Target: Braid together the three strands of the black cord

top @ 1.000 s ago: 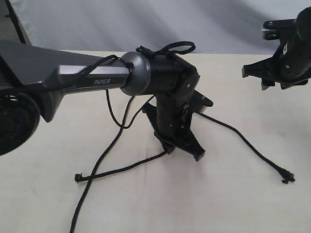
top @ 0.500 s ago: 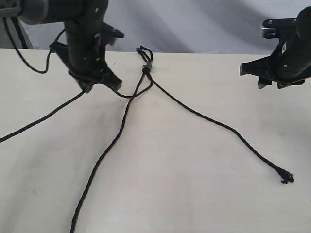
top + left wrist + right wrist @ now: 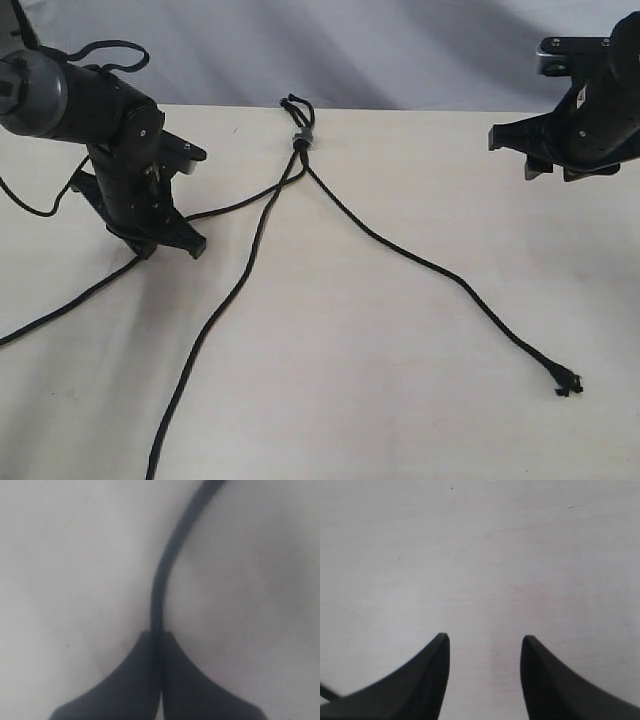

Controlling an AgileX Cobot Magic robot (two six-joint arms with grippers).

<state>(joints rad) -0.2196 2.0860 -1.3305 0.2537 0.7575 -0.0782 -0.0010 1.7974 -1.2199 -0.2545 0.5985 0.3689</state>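
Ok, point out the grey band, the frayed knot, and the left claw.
grey band [image 3: 303, 140], exterior view, middle of the band.
frayed knot [image 3: 568, 384], exterior view, the frayed end itself.
left claw [image 3: 156, 636], left wrist view, between its shut fingertips.

no readable txt in any view, no labels, brands, nos. or signs legible
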